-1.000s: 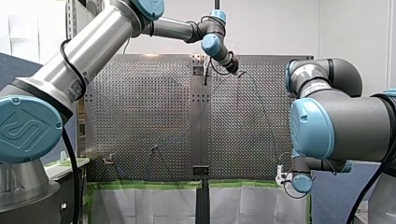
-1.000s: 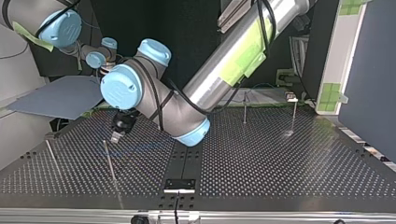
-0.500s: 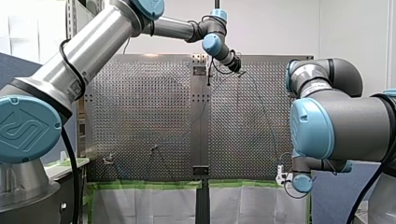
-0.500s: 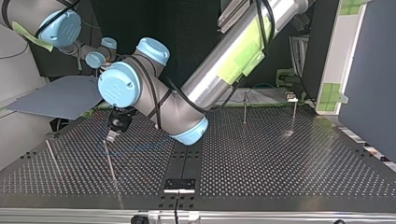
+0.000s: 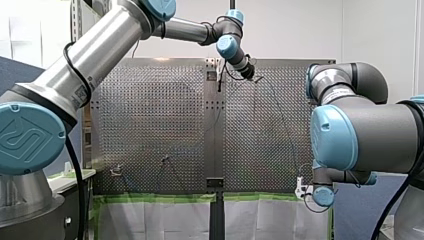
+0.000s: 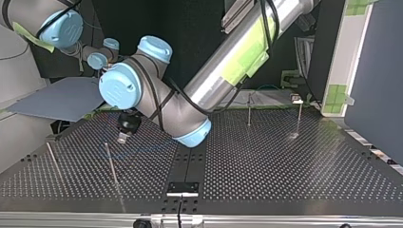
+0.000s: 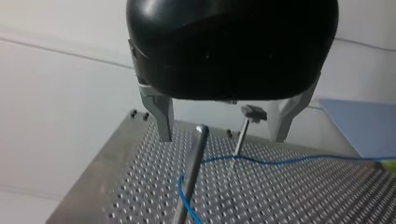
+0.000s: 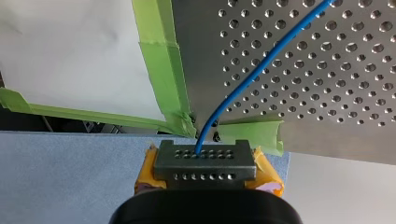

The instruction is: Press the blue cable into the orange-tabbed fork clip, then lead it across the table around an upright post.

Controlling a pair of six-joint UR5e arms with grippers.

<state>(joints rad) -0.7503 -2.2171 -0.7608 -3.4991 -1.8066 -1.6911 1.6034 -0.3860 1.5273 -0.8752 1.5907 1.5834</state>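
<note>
In the left wrist view my left gripper (image 7: 224, 135) is open, its metal fingers (image 7: 163, 119) standing either side of an upright post (image 7: 191, 172). The blue cable (image 7: 280, 162) lies on the perforated plate and bends around that post; nothing is gripped. In the top view the same gripper (image 6: 124, 136) hangs just above the plate beside the post (image 6: 112, 166). My right gripper (image 8: 204, 163), with yellow pads, is shut on the blue cable (image 8: 252, 70) at the table's taped corner; in the front view it is the gripper (image 5: 302, 189) at the lower right. I cannot make out the orange-tabbed clip.
More upright posts stand on the plate (image 6: 285, 171): one at the top view's far left (image 6: 53, 159), two at the back right (image 6: 249, 111) (image 6: 299, 114). A capped post (image 7: 243, 135) stands beyond my left gripper. Green tape (image 8: 163, 60) edges the plate.
My left gripper swung slightly toward the top view's left, then back to the right, staying open near the post. My right arm has not moved.
</note>
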